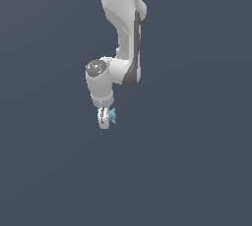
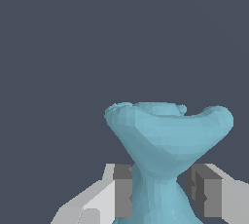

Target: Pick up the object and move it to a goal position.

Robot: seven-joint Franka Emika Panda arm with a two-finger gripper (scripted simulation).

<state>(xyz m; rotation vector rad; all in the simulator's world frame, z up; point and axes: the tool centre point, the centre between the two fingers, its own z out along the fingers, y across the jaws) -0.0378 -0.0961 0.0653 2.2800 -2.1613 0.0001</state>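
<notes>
- The white robot arm (image 1: pixel 123 28) reaches down from the top of the exterior view, its wrist bent toward the plain dark grey-blue surface (image 1: pixel 197 171).
- The tool's open fingers straddle the small teal-blue, bumpy bow-tie-shaped piece (image 1: pixel 113 116) at its narrow waist.
- In the wrist view, the piece (image 2: pixel 168 135) flares wide beyond the tool (image 2: pixel 163 194), with a grey finger pad (image 2: pixel 123 191) on each side of its narrow middle.
- The piece pokes out on the tool's side toward the exterior view's right.
</notes>
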